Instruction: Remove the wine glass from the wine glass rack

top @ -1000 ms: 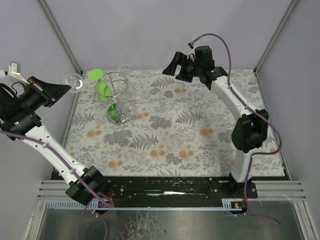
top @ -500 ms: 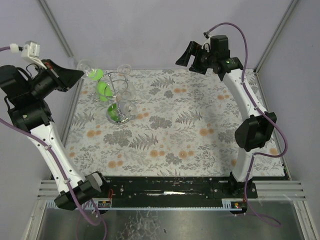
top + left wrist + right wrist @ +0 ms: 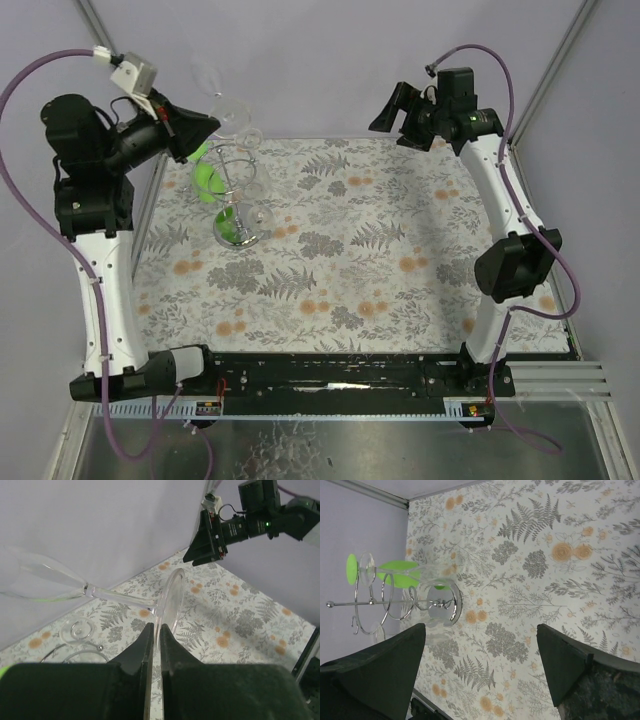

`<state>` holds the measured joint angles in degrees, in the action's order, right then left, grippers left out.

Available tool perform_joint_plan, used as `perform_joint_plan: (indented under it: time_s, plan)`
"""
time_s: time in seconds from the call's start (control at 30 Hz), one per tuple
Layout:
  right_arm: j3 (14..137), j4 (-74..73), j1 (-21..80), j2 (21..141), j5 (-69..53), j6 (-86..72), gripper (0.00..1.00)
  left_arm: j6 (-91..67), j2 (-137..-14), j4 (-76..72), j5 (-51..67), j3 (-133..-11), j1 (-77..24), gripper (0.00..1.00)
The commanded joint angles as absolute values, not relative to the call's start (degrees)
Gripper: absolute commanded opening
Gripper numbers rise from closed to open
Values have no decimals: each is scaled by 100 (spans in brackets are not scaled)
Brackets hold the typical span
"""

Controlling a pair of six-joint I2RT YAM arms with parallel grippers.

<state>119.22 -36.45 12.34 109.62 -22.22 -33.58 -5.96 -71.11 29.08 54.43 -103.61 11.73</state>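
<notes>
Wine glass — bowl faint (cropped).

One silver wire wine glass rack. One clear stemmed wine glass held apart. Green glasses and clear glasses overlap on the rack, count unclear. Two black grippers: left gripper, right gripper. One fern-patterned tablecloth.

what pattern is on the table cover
The table cover has grey ferns and orange flowers on white, clearest in the right wrist view.
</notes>
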Motion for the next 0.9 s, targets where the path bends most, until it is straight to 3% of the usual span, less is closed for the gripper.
perform_joint_plan:
  time_s: [0.0, 0.53, 0.87]
  plan:
    - [12084, -3981, 1035, 10389, -2058, -3304, 99, 310, -7200, 2525, 4877, -10531, 520, 0]
    - [11762, -4760, 215, 9615, -1873, -3199, 99, 4000, -7573, 2838, 2013, -9464, -3777, 0]
    - [11144, -5093, -275, 8892, -2765, -3041, 99, 5521, -7575, 1777, 893, -7847, -5120, 0]
